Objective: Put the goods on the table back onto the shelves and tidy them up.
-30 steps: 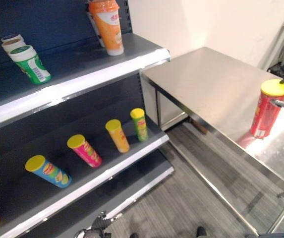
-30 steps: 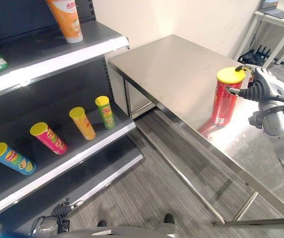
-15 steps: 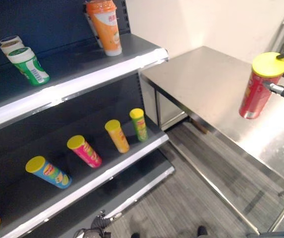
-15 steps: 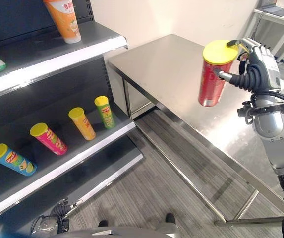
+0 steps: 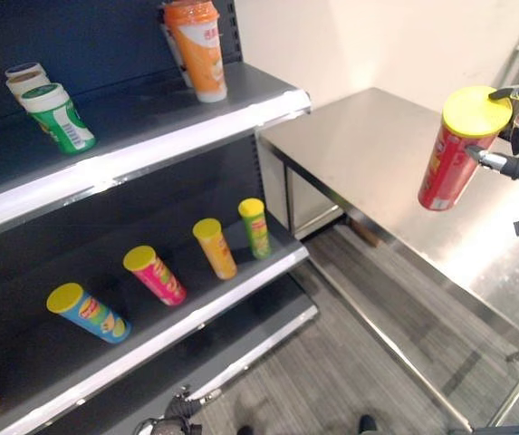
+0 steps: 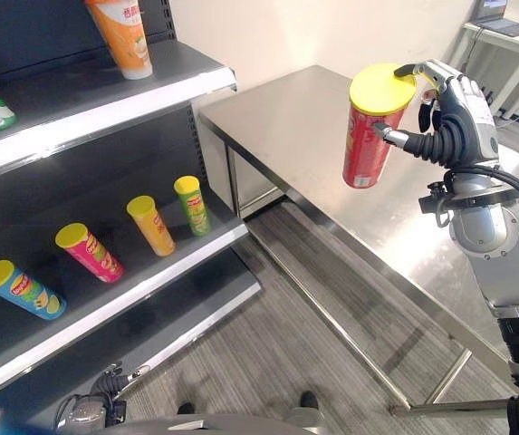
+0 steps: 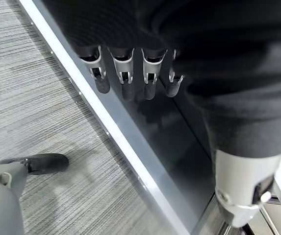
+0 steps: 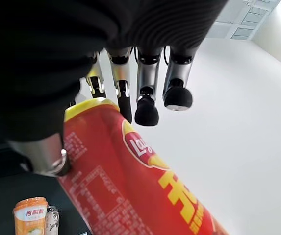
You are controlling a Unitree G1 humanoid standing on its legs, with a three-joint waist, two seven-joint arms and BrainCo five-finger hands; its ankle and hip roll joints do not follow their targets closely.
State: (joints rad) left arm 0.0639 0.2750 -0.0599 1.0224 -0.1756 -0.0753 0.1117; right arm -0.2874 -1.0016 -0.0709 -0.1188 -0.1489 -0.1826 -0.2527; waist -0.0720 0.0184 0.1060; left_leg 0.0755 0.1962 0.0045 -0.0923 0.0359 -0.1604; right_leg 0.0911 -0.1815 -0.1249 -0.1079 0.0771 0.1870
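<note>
Red can (image 6: 368,136), yellow lid up, clasped in right hand (image 6: 451,122), lifted clear above desk (image 6: 331,136), tilted toward shelf (image 6: 105,104); presumably raised for carry across. Left hand (image 7: 125,73) hanging low beside shelf base, fingers relaxed, empty.

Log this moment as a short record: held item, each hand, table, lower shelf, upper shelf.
held item: red can with yellow lid, lifted above the table
right hand: shut on the red can
left hand: fingers relaxed, hanging low by the shelf base
table: steel
lower shelf: blue, pink, orange and green cans in a row
upper shelf: orange cup, green bottle
</note>
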